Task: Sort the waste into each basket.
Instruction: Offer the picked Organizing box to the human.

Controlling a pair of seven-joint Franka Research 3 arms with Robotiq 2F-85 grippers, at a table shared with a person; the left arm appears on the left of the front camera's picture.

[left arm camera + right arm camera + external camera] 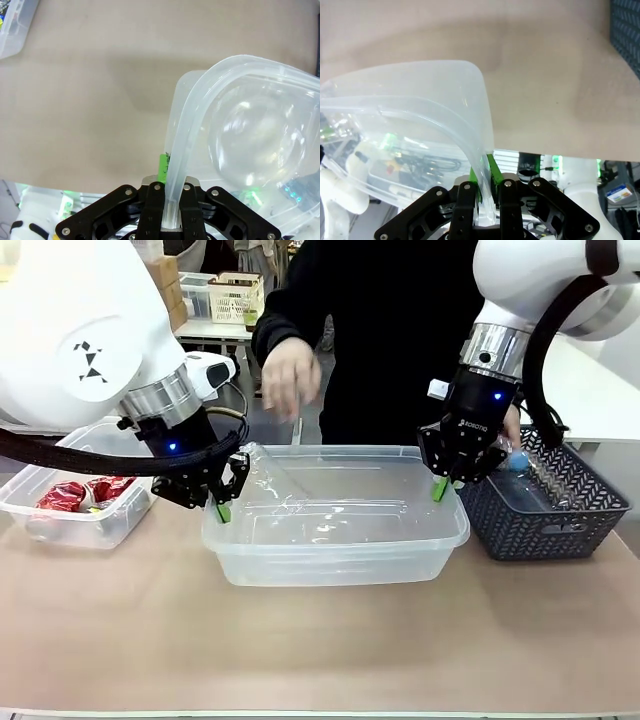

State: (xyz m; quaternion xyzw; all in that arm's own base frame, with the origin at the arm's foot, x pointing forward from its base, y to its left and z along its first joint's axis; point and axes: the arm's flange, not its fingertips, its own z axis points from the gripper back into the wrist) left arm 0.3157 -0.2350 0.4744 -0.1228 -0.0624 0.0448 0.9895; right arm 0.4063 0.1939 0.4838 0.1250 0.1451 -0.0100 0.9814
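left end effector (222, 502) clenched on left rim of big clear tub (335, 540); right end effector (444, 483) clenched on right rim, same tub, mid counter (300, 650). risk: uneven pull btwn arms → thin rim flexes, slips from pads, tub tips; person's hand (290, 375) hovers near far edge, could get bumped. red wrappers (80, 495) sit in small tub (70, 520) at left. bottle w/ blue cap (518, 461) in dark basket (545, 502), mostly hidden behind right arm. big tub contents hard to read thru glare.

The front view looks across the table (300, 640) at the person (400, 330). Both wrist views look down, very close, sharing the tub (335, 540) rim with it.
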